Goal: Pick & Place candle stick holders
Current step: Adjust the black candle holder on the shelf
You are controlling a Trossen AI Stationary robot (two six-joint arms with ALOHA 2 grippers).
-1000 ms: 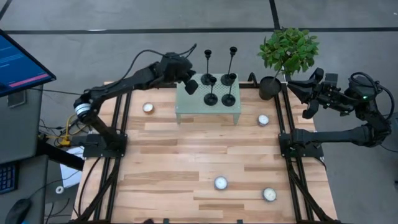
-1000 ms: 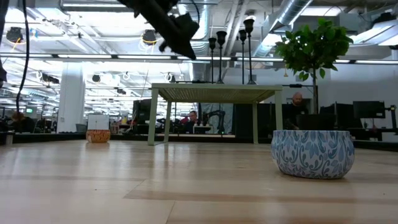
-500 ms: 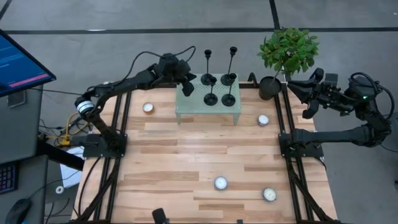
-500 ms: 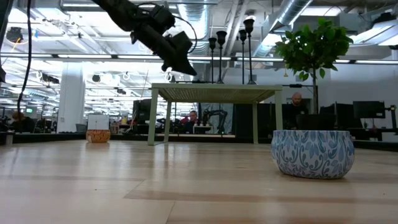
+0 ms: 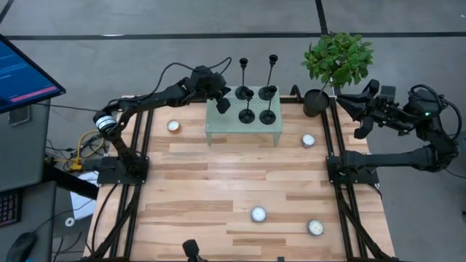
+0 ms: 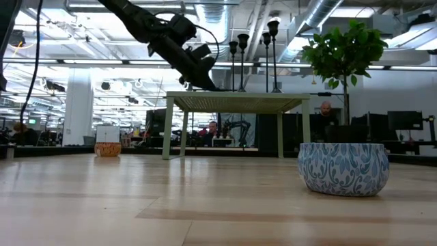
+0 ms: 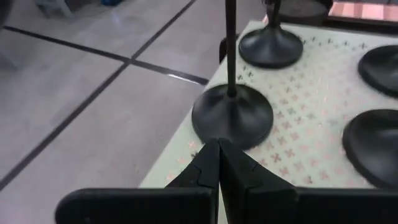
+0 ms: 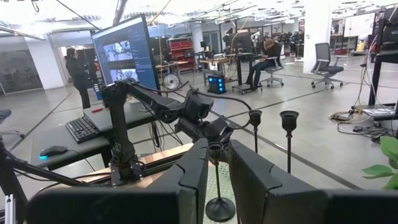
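Observation:
Four black candle stick holders stand on their disc bases on a pale green stand point(image 5: 240, 131) at the table's far middle. The two tall ones point(image 5: 244, 91) point(image 5: 269, 91) are at the back and the two short ones point(image 5: 247, 115) point(image 5: 268, 115) in front. My left gripper point(image 7: 217, 144) is shut and slants down low over the stand's far left corner point(image 6: 213, 87). Its tips are at the rim of the left tall holder's base point(image 7: 232, 115). My right gripper point(image 8: 217, 163) waits beyond the table's right edge point(image 5: 346, 105), level, with a small gap and nothing between its fingers. My left gripper's shut fingertips point(image 7: 211, 152) reach the near rim of the left tall holder's disc base point(image 7: 214, 134), slanting down from the table's left. Whether they touch the base or the stand top cannot be told. The holder stands upright on the stand.
A black pot point(image 5: 317, 102) with a green plant stands at the table's far right corner, next to the stand. Small round candle bowls lie on the wooden table point(image 5: 173, 126) point(image 5: 308, 140) point(image 5: 258, 214) point(image 5: 315, 227). A monitor point(image 5: 22, 73) stands off the left side.
My left gripper has come down from above the stand to just over its top and has drawn in toward the left tall holder's base, staying shut. The four holders have kept their places.

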